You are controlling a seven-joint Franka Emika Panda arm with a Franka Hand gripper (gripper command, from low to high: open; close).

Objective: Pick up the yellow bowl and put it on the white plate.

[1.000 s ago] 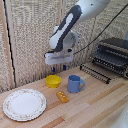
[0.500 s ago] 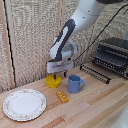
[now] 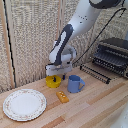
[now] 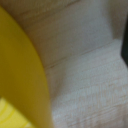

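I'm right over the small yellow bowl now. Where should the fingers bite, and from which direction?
Take the shallow round yellow bowl by its thin upright rim, coming straight down from above, one finger inside and one outside. The gripper already hangs at the rim. Probably choose the side facing the blue handled mug, which stands close on the exterior view's right, as the fingers are already there.

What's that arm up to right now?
Pincer down on the yellow bowl, grip state unclear. Bowl on table, not lifted. White plate empty. Blue mug close beside.

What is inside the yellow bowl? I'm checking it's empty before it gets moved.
The gripper reaches down into the yellow bowl and covers part of its inside. The visible part looks plain yellow; the rest cannot be seen.
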